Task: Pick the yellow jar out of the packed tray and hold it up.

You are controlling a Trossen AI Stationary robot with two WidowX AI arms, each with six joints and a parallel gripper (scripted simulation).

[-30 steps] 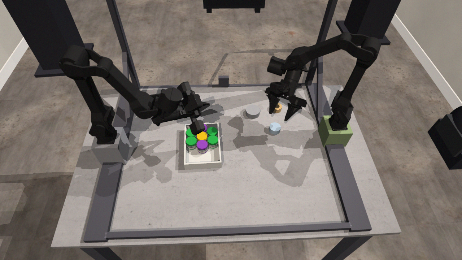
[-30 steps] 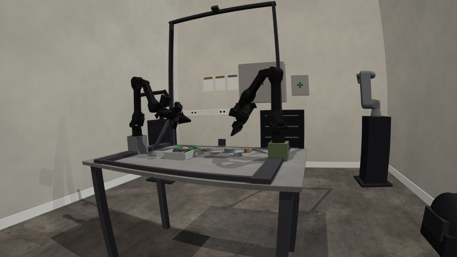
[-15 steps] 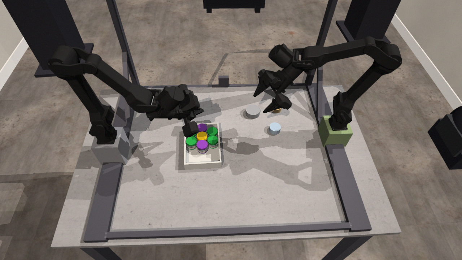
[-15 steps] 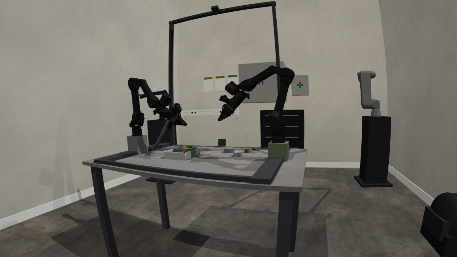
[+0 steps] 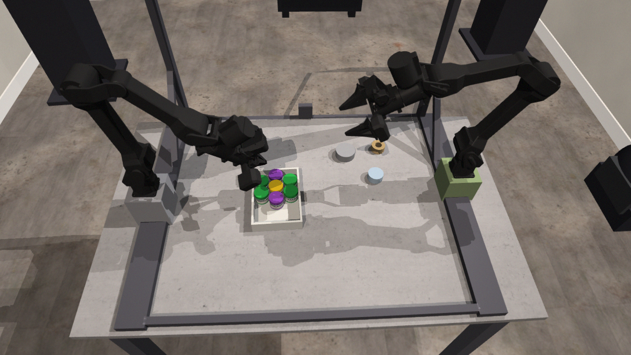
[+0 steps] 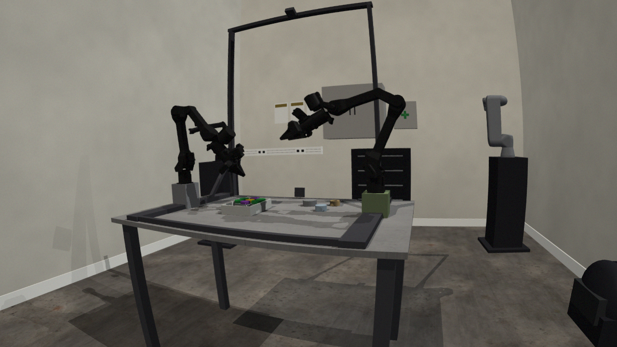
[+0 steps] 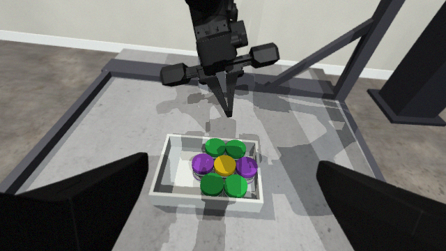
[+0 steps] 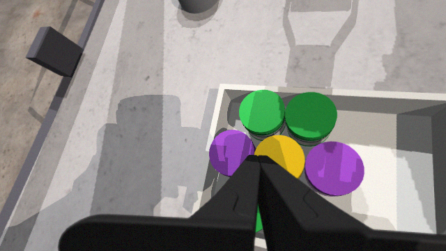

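Note:
The yellow jar [image 5: 276, 185] stands in the middle of a tight cluster in the white tray [image 5: 277, 198], ringed by several green-capped jars [image 5: 290, 179] and two purple-capped jars [image 5: 276, 173]. All stand caps up, packed at the tray's far end. My right gripper [image 5: 250, 180] is shut and empty. It hangs above the cluster, and in the right wrist view its tips [image 8: 258, 158] lie over the edge of the yellow cap [image 8: 280, 155]. My left gripper [image 5: 344, 120] is wide open and empty, high in the air away from the tray. Its wrist view looks down on the yellow jar [image 7: 225, 165].
A grey disc [image 5: 345, 152], a tan ring [image 5: 377, 146] and a light blue disc [image 5: 375, 175] lie on the table beyond the tray. A green block [image 5: 457, 178] carries the left arm's base. A dark raised frame borders the table.

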